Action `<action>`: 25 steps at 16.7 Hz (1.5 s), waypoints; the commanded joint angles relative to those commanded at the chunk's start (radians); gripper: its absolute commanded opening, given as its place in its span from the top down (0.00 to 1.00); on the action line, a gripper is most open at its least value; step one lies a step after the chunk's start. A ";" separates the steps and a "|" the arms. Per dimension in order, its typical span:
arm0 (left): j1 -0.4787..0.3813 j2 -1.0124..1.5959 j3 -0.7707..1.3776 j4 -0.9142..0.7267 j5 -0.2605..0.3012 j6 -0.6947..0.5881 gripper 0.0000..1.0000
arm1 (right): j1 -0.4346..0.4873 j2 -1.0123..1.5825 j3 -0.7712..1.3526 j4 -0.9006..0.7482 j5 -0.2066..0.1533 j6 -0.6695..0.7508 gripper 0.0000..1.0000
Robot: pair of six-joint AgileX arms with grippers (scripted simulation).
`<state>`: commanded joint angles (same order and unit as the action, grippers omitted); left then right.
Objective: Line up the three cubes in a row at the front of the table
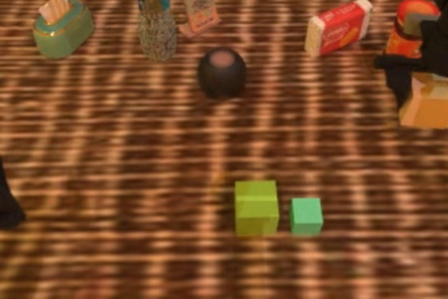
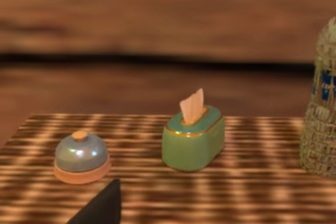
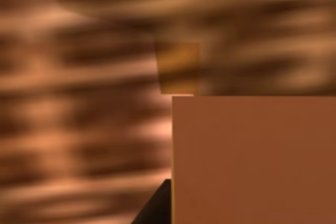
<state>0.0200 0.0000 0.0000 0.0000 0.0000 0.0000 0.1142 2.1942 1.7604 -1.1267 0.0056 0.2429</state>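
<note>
The lime-green cube (image 1: 256,207) and the smaller teal-green cube (image 1: 306,216) sit side by side near the front of the table (image 1: 126,173), a narrow gap apart. The pale beige cube (image 1: 428,108) hangs at the far right edge, held off the surface by my right gripper (image 1: 420,89), which is shut on it. In the right wrist view the beige cube (image 3: 252,161) fills the near corner, one dark finger (image 3: 157,209) lies against its side, and its shadow falls on the table below. My left gripper (image 1: 8,208) is parked at the left edge, open; one fingertip (image 2: 105,203) shows.
Along the back stand a green tissue box (image 1: 61,27), a netted bottle (image 1: 154,12), a small card stand (image 1: 199,5), a red-and-white box (image 1: 337,27) and an orange-red can (image 1: 413,27). A dark sphere (image 1: 221,73) sits mid-table. A bell (image 2: 81,157) stands beside the tissue box.
</note>
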 joint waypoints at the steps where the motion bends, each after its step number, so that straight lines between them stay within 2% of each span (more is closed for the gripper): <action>1: 0.000 0.000 0.000 0.000 0.000 0.000 0.00 | 0.000 0.000 0.000 0.000 0.000 0.000 1.00; 5: 0.000 0.000 0.000 0.000 0.000 0.000 0.00 | 0.009 0.012 0.012 -0.005 0.000 0.016 1.00; 8: 0.000 0.000 0.000 0.000 0.000 0.000 0.00 | 0.108 0.061 0.101 -0.049 0.001 0.110 1.00; 10: 0.000 0.000 0.000 0.000 0.000 0.000 0.00 | 0.220 0.108 0.186 -0.093 0.003 0.207 1.00; 16: 0.000 0.000 0.000 0.000 0.000 0.000 0.00 | 0.651 0.249 0.456 -0.240 0.003 0.543 1.00; 19: 0.000 0.000 0.000 0.000 0.000 0.000 0.00 | 0.787 0.285 0.555 -0.285 0.006 0.668 1.00; 21: 0.000 0.000 0.000 0.000 0.000 0.000 0.00 | 0.824 0.294 0.585 -0.297 0.008 0.705 1.00; 25: 0.000 0.000 0.000 0.000 0.000 0.000 0.00 | 0.825 0.290 0.585 -0.295 0.006 0.708 1.00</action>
<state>0.0200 0.0000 0.0000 0.0000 0.0000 0.0000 0.9390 2.4844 2.3456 -1.4217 0.0118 0.9513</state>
